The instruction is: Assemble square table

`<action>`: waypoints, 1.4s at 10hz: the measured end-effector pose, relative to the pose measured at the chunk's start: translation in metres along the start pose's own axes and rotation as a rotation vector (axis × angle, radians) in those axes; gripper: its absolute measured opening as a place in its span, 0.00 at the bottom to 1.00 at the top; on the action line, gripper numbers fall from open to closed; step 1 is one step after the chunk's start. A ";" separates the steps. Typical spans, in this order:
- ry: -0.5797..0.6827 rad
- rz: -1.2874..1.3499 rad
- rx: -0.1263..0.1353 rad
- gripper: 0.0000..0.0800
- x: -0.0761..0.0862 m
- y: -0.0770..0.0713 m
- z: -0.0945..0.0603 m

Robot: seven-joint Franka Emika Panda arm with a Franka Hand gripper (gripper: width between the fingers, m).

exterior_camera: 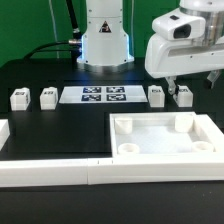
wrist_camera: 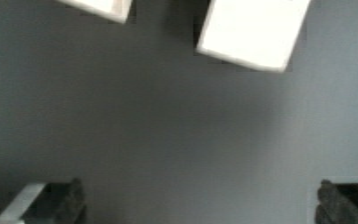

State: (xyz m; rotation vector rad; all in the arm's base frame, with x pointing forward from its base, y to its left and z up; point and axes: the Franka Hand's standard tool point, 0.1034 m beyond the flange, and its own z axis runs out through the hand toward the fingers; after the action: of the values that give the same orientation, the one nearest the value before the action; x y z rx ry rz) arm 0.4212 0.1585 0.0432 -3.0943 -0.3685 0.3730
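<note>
Where the matte black bench (exterior_camera: 60,130) nears its front edge in the exterior view, the square table top (exterior_camera: 165,137) lies flat toward that view's right. It is white, smooth plastic, shaped like a shallow tray with a thick raised rim. A round socket (exterior_camera: 128,147) sits in each corner.

Farther back, four short white block legs stand upright in a row, each with a small black-and-white tag on its face. Two stand at the exterior view's left, the outer left leg (exterior_camera: 18,98) and the inner left leg (exterior_camera: 48,97). Two stand at its right, the inner right leg (exterior_camera: 156,95) and the outer right leg (exterior_camera: 183,96). All are well apart from the top. The marker board (exterior_camera: 103,95), thin and flat, lies between the two pairs.

A long white border rail (exterior_camera: 50,172) runs along the bench front, just before the tray (whether they touch cannot be told). A second rail piece (exterior_camera: 3,130) shows at the left edge. The arm's glossy white base (exterior_camera: 105,40) rises behind the marker board against a green backdrop.

The dark fingers (exterior_camera: 169,83) hang from a bulky white hand near the two right legs, clear of them. In the wrist view the fingers (wrist_camera: 51,203) are spread wide with only blurred grey bench between them. Two white rectangular blocks (wrist_camera: 256,35) lie out beyond the fingers, too blurred to show tags.
</note>
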 end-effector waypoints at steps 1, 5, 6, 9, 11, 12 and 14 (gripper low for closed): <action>-0.108 0.002 -0.004 0.81 -0.004 -0.004 0.003; -0.413 0.034 0.021 0.81 -0.012 -0.006 0.009; -0.477 0.033 0.022 0.81 -0.013 -0.006 0.011; -0.709 0.052 0.013 0.81 -0.016 -0.011 0.018; -0.703 0.051 0.016 0.81 -0.012 -0.011 0.019; -0.704 0.050 0.016 0.81 -0.013 -0.011 0.019; -0.717 0.074 0.008 0.81 -0.020 -0.015 0.028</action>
State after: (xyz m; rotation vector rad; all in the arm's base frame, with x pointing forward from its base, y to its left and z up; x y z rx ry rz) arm 0.3924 0.1673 0.0210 -2.8539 -0.2394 1.4760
